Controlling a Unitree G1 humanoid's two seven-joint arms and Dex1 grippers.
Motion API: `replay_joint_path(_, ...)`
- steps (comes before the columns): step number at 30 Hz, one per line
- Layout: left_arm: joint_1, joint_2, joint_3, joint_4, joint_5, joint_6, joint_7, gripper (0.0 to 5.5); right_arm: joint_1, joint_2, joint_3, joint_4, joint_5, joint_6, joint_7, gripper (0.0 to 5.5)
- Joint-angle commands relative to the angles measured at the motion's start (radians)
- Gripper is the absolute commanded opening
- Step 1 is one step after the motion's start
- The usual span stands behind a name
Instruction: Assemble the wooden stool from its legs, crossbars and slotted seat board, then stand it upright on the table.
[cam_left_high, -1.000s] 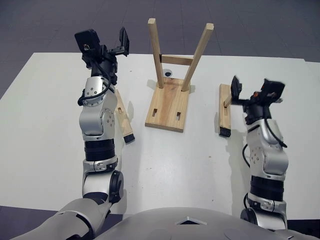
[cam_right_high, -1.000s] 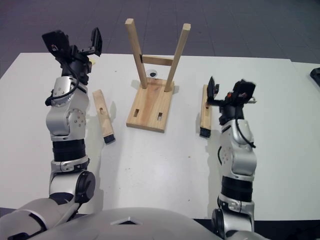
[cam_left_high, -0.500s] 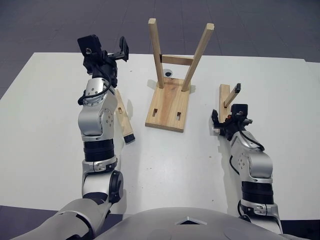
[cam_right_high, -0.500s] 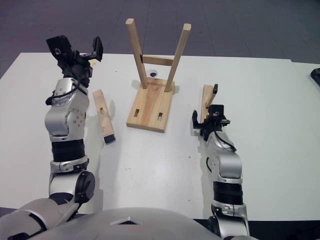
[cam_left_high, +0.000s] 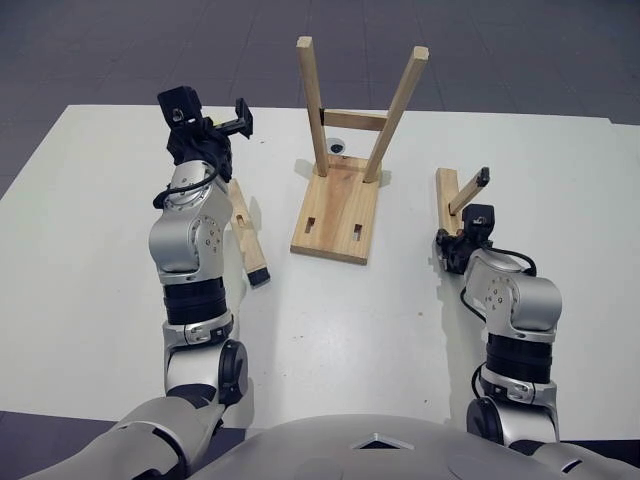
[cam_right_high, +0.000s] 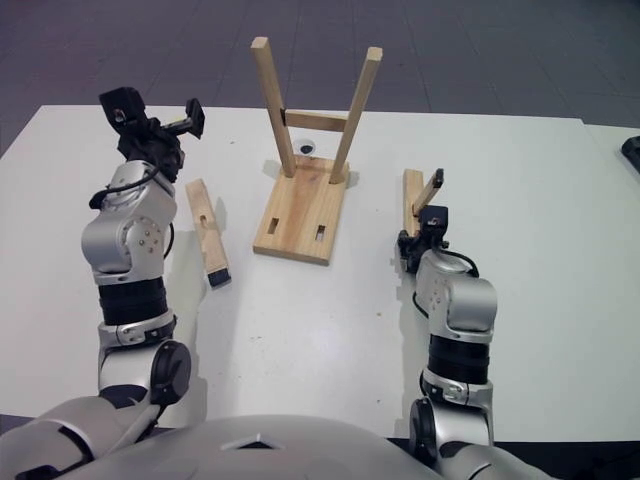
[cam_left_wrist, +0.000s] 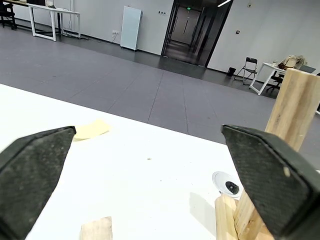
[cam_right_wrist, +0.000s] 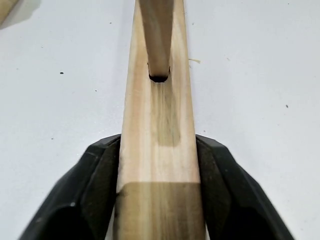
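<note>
The slotted seat board (cam_left_high: 335, 215) lies flat mid-table with two legs (cam_left_high: 312, 105) and a crossbar (cam_left_high: 352, 120) standing up out of it. A loose leg (cam_left_high: 247, 235) with a black foot lies on the table to its left. My left gripper (cam_left_wrist: 150, 175) hangs open above that leg's far end, pads (cam_left_wrist: 35, 165) wide apart and holding nothing. To the right lies another leg (cam_right_wrist: 159, 140) with a crossbar (cam_right_wrist: 156, 35) stuck in its hole. My right gripper (cam_left_high: 447, 250) is low at that leg's near end, fingers (cam_right_wrist: 102, 185) pressed against both sides.
A small round black-and-white disc (cam_left_high: 335, 147) sits on the white table (cam_left_high: 330, 330) just behind the seat board. A yellow slip (cam_left_wrist: 90, 129) lies near the far left edge. A dark object (cam_right_high: 632, 148) sits at the far right.
My right arm dropped from a raised pose down to the right-hand leg and closed around its near end. The left gripper turned slightly and stayed raised and open.
</note>
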Motion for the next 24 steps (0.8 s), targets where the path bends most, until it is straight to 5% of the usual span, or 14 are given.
replay_joint_path(1, -0.025, -0.003, -0.001, -0.007, 0.004, 0.028, 0.012, 5.40, -0.013, -0.018, 0.013, -0.034, -0.017, 0.061, 0.003, 2.05)
replay_joint_path(11, -0.015, 0.006, -0.005, 0.047, 0.004, 0.026, -0.017, 5.40, 0.045, -0.066, 0.014, -0.077, -0.056, -0.162, 0.065, 2.05)
replay_joint_path(15, -0.025, 0.013, 0.045, 0.056, -0.044, 0.009, -0.050, 5.40, 0.035, -0.062, -0.076, -0.108, -0.007, -0.366, 0.117, 2.05)
replay_joint_path(19, -0.067, 0.033, 0.174, -0.006, -0.247, -0.007, -0.167, 5.40, -0.054, -0.077, -0.209, -0.164, 0.166, -0.527, 0.229, 2.05)
replay_joint_path(24, -0.138, 0.062, 0.226, -0.154, -0.672, 0.140, -0.358, 5.40, -0.159, -0.154, -0.189, -0.228, 0.330, -0.625, 0.431, 2.05)
